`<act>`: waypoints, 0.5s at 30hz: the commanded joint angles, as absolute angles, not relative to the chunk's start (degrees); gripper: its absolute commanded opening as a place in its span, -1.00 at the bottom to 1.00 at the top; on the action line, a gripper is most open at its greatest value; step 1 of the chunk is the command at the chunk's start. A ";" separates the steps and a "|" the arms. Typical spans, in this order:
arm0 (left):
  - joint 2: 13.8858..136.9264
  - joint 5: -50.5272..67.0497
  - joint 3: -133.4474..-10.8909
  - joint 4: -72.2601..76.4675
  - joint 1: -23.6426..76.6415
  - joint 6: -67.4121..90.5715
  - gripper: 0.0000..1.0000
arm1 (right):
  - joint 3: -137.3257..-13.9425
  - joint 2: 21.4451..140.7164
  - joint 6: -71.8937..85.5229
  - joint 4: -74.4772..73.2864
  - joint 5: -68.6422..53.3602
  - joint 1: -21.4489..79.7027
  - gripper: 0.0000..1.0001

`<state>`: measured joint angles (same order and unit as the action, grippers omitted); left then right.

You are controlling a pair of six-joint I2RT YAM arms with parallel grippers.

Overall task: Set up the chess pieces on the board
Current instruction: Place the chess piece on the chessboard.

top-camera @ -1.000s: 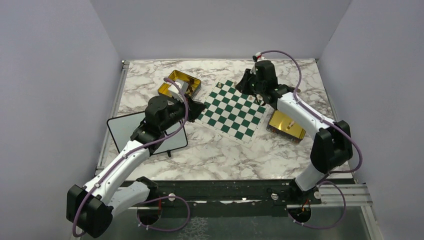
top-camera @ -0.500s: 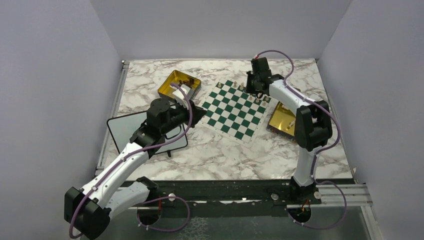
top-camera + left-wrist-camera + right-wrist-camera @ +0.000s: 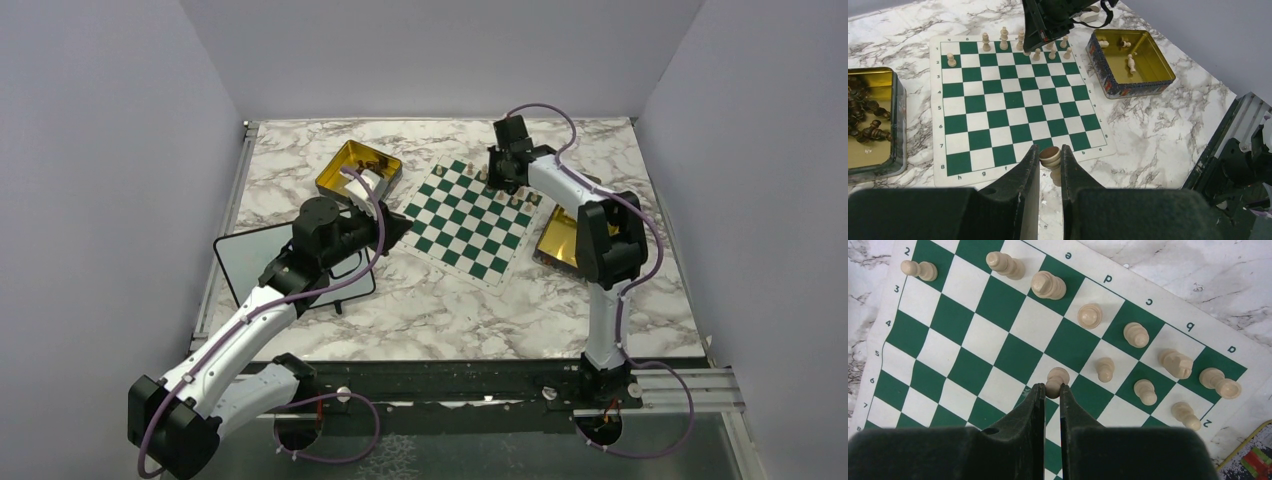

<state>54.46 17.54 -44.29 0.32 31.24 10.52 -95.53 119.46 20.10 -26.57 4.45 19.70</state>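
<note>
The green-and-white board (image 3: 462,220) lies mid-table. Several pale chess pieces (image 3: 1136,334) stand in its two far rows, one more (image 3: 951,60) alone at the h side. My left gripper (image 3: 1050,152) is shut on a pale piece (image 3: 1050,156), its round base facing the camera, at the board's near-left edge (image 3: 400,222). My right gripper (image 3: 1051,388) is shut on a pale pawn (image 3: 1057,377), over a white square beside the standing pieces (image 3: 500,180). Whether that pawn touches the board I cannot tell.
A gold tin (image 3: 870,120) of dark pieces (image 3: 358,168) sits left of the board. Another gold tin (image 3: 1130,62) with three pale pieces lies right of it (image 3: 565,245). A black-framed whiteboard (image 3: 262,262) lies under my left arm. Table rail (image 3: 1243,130) runs near-right.
My right arm's elbow swung in to the left and its gripper came down toward the board's far rows with the pawn. My left arm shifted slightly, still holding its piece.
</note>
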 commanded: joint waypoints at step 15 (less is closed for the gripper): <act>52.82 19.06 -44.20 0.67 31.38 9.93 -0.99 | -101.55 125.02 22.10 -29.98 6.90 19.13 -0.72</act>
